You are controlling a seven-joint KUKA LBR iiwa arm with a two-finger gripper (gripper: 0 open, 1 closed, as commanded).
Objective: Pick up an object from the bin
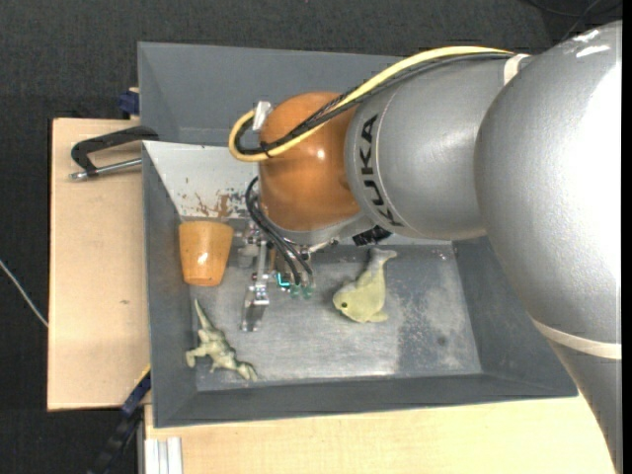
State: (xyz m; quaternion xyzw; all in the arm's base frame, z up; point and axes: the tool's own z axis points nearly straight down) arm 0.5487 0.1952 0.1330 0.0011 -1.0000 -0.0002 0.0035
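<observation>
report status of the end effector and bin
End effector low over bare bin floor, between orange cup and yellow fish toy. Pale dinosaur toy in lower-left corner. Nothing blocking.

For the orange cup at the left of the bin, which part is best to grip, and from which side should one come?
Probably across its middle, from straight above. The orange cup seems to lie on its side, wide end toward the far wall, so the rim is hard to pinch; only its right long side has bare floor beside it.
</observation>
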